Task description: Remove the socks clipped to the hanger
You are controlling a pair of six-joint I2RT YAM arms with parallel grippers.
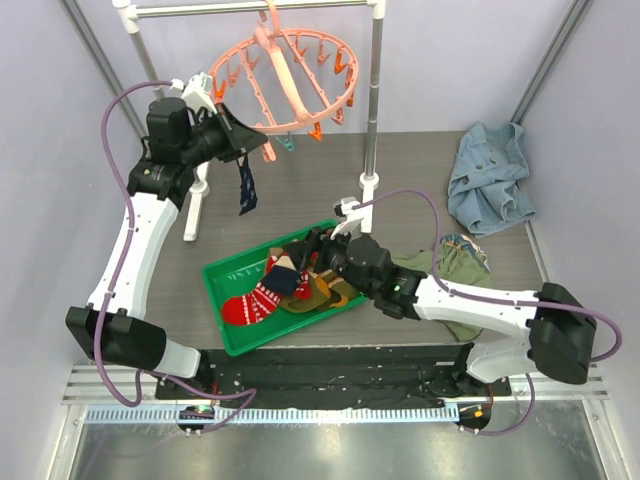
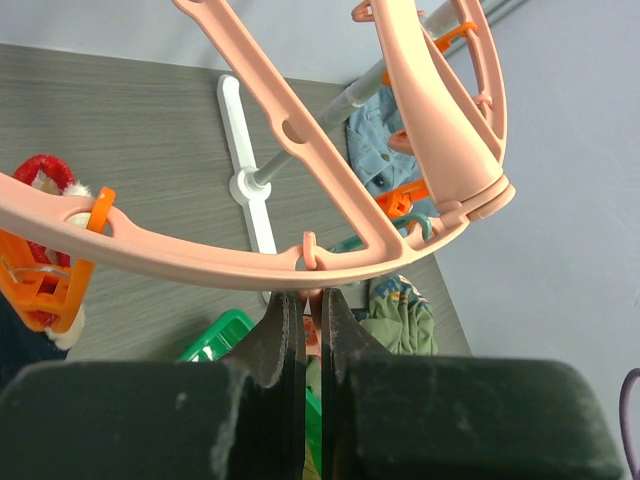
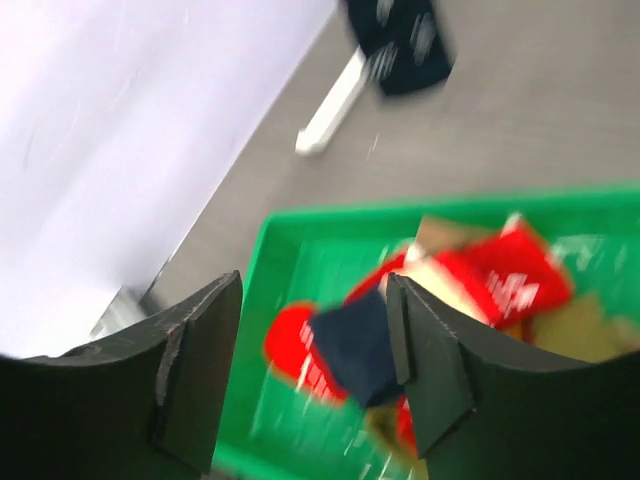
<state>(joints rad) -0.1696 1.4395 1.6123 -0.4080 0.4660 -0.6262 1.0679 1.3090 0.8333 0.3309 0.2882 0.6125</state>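
The salmon-pink hanger (image 1: 285,75) hangs from the white rack. My left gripper (image 1: 245,135) is at its near rim. In the left wrist view the left gripper (image 2: 312,305) is shut under the hanger rim (image 2: 200,265). One dark navy sock (image 1: 246,188) hangs below the left gripper. My right gripper (image 1: 315,245) is open and empty over the green tray (image 1: 225,275). The tray holds a red sock (image 1: 255,303), a navy sock (image 1: 285,278) and olive socks (image 1: 320,293). In the blurred right wrist view the navy sock (image 3: 360,345) lies below the right gripper (image 3: 315,290).
The white rack's poles (image 1: 375,95) and feet (image 1: 195,205) stand behind the tray. A blue denim garment (image 1: 490,175) lies at the back right. An olive-green shirt (image 1: 455,265) lies beside the right arm. Grey walls close in both sides.
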